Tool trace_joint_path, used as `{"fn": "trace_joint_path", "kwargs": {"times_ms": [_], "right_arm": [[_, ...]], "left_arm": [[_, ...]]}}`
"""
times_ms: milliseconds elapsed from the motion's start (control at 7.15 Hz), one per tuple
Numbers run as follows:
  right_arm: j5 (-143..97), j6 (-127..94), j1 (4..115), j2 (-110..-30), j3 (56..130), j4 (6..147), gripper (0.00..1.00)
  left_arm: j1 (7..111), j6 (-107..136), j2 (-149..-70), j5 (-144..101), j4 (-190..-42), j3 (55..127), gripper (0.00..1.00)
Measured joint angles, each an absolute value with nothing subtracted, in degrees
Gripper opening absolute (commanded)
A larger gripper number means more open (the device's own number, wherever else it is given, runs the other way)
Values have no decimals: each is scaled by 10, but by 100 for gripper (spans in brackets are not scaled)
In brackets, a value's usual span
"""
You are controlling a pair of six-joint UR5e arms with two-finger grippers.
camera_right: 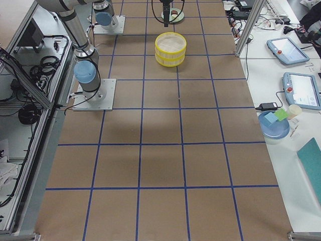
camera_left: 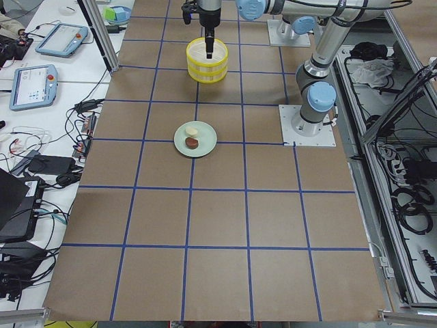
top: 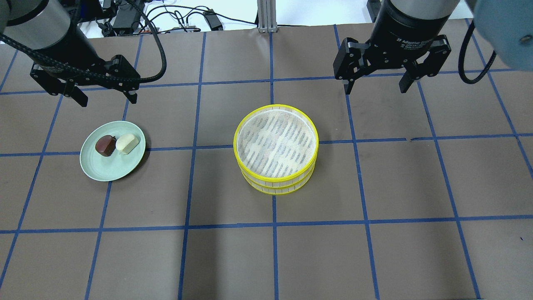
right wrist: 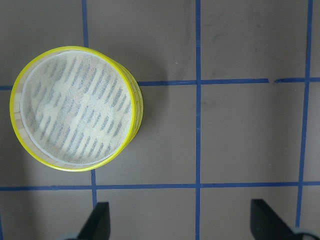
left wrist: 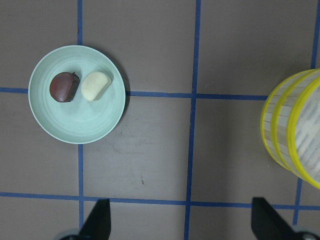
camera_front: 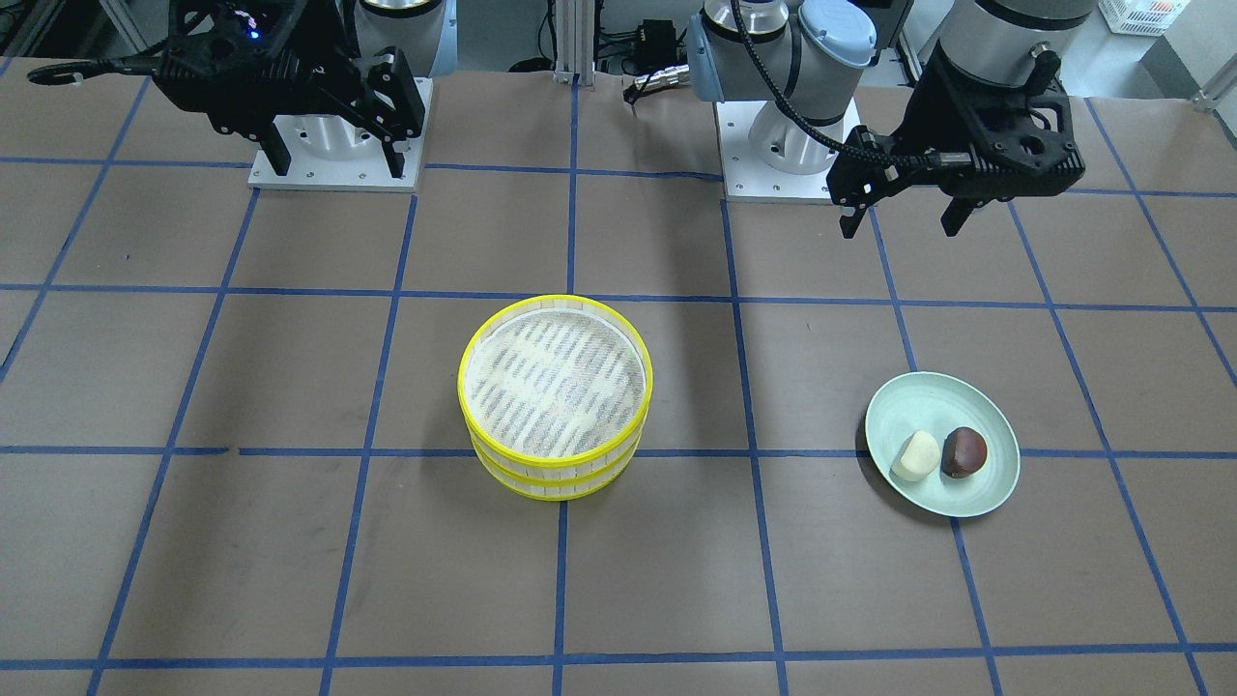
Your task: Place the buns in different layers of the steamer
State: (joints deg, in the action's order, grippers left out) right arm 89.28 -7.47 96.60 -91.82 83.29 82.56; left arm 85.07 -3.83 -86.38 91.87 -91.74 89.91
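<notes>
The surface (top: 374, 187) is brown and gridded with blue tape lines (top: 362, 179). The steamer (top: 275, 184), two trays stacked, stands near its middle, across a tape line. A pale green plate (top: 109, 171) rests well apart, on the robot's left. Along the robot's edge sit a metal base plate (camera_front: 329, 179) and a second base plate (camera_front: 773, 188).

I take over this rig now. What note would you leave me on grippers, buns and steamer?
Left gripper: jaws open, empty, up beside the plate.
Right gripper: jaws open, empty, near the steamer.
White bun and brown bun lie side by side on the plate.
Steamer: two trays stacked, top one empty.
Done: nothing. Left: one bun into each tray.
</notes>
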Motion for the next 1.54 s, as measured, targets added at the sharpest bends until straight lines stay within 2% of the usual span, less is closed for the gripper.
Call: {"fn": "trace_joint_path", "kwargs": {"times_ms": [559, 979, 1119, 1538], "right_arm": [[899, -81, 961, -911, 840, 816, 100], [894, -87, 962, -887, 925, 947, 99], [896, -98, 969, -868, 956, 1003, 93], [898, -165, 1003, -783, 981, 1057, 91]], "left_arm": [[820, -149, -880, 922, -916, 903, 100], [759, -258, -907, 920, -894, 927, 100], [753, -274, -921, 920, -864, 944, 100], [746, -329, -975, 922, -801, 981, 100]]}}
